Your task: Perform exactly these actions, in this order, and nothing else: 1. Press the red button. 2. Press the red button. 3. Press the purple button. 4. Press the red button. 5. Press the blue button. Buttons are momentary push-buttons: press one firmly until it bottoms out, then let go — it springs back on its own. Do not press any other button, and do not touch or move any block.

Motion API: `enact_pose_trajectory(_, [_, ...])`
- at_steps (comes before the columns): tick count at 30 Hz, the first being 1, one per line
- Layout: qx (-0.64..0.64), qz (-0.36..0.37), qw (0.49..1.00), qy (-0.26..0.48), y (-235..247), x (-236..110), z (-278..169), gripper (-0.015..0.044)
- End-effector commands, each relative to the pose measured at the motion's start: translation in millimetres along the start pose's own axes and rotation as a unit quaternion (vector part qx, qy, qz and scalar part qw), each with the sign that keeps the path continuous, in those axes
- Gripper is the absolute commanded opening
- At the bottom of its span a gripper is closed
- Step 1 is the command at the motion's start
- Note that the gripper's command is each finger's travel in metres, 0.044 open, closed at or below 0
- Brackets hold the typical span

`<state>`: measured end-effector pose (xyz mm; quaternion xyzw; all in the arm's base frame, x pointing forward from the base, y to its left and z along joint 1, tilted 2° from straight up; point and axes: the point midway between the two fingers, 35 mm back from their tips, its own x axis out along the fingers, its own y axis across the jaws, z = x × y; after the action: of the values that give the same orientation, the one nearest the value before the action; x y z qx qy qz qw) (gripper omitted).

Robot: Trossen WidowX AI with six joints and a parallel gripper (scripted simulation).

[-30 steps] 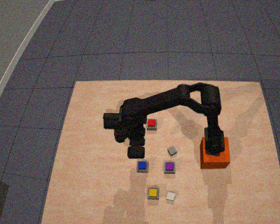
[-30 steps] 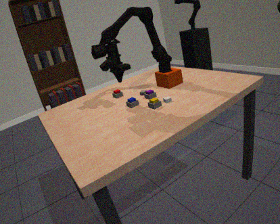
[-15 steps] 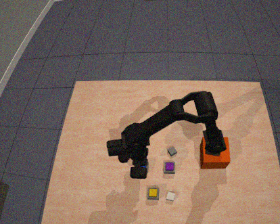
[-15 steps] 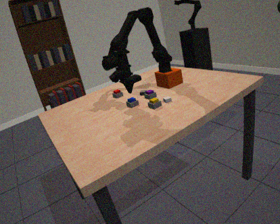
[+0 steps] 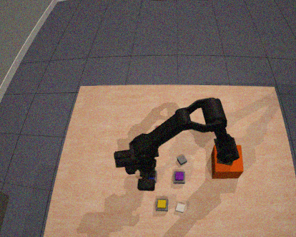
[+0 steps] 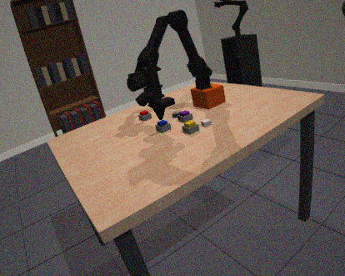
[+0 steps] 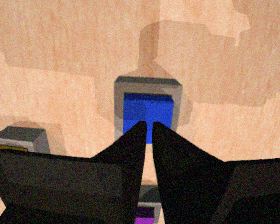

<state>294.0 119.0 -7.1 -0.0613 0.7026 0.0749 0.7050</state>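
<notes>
My gripper is shut and empty, pointing straight down over the blue button. In the wrist view the fingertips lie over the button's near edge; I cannot tell whether they touch it. In the top view the gripper hides most of the blue button. In the exterior view the red button sits just left of the gripper, apart from it. The purple button is to the right of the blue one.
A yellow button sits nearer the front, with a white block beside it. A small grey block lies behind the purple button. The arm's orange base stands at the right.
</notes>
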Motion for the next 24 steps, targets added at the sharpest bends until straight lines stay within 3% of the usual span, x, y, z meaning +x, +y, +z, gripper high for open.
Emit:
enact_pose_trajectory(1, [0.002, 0.001, 1.0, 0.004, 0.4, 8.4, -1.2, 0.002])
enact_pose_trajectory(24, [0.002, 0.001, 1.0, 0.004, 0.3, 18.8, -1.8, 0.002])
